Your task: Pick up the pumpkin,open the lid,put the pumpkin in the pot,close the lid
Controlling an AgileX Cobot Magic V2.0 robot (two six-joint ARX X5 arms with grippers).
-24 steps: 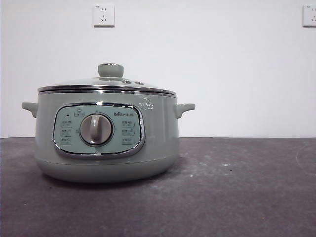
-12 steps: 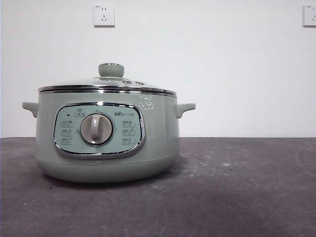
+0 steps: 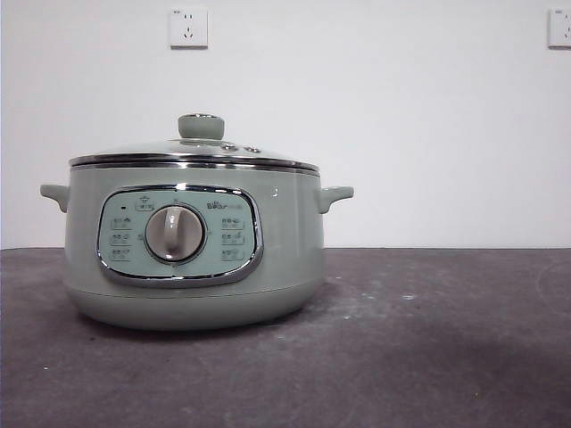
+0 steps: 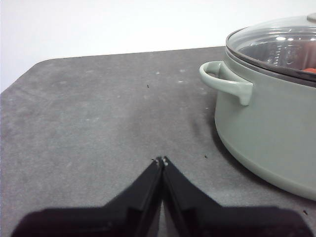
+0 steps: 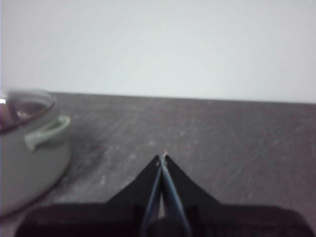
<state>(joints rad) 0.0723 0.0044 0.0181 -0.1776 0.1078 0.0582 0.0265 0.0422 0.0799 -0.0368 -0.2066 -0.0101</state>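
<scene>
- Table (image 3: 428, 357): dark grey, scuffed surface that carries the pot; a white wall with two sockets (image 3: 187, 27) stands behind it in the front view.
- Pot (image 3: 192, 250): pale green, upright on the table, left of centre in the front view. Its chrome-framed panel and silver dial (image 3: 174, 234) face that camera, and one small handle projects from each side.
- Lid (image 3: 192, 153): glass dome with chrome rim, seated level on the pot's rim and closed, its green knob (image 3: 201, 126) uppermost.
- Pumpkin (image 4: 310, 70): only a small orange-red patch shows, seen through the glass lid in my left wrist view, so it lies inside the pot. Its stem and shape cannot be made out.
- My left gripper (image 4: 162, 160): jaws pressed together tip to tip, holding nothing. It hangs over bare table, beside the pot on the side of one handle (image 4: 224, 81), clearly apart from the pot wall.
- My right gripper (image 5: 163, 157): jaws likewise pressed together, with nothing between them. It sits over bare table on the pot's other side, well apart from it; the pot and its handle (image 5: 47, 132) appear blurred at the edge of that view.
- Neither gripper appears in the front view.
</scene>
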